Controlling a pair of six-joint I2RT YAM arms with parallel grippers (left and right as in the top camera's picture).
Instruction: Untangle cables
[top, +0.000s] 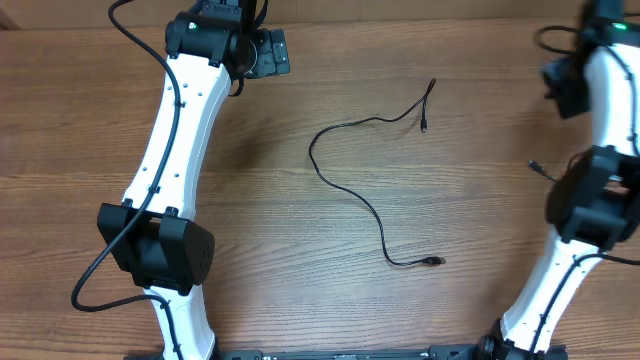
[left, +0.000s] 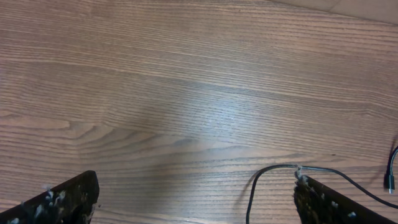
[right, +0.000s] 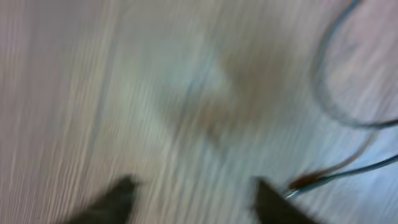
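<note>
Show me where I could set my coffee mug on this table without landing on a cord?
A wide bare patch of the table lies left of the left arm. Another clear strip runs between that arm and the long cable. A narrower patch sits between that cable and the right arm, but a second cable end pokes in there, crowding it.

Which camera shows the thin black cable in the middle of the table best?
Overhead: the whole cable, both ends, lies in view. Left wrist catches only a short bend; right wrist is too blurred to tell.
</note>
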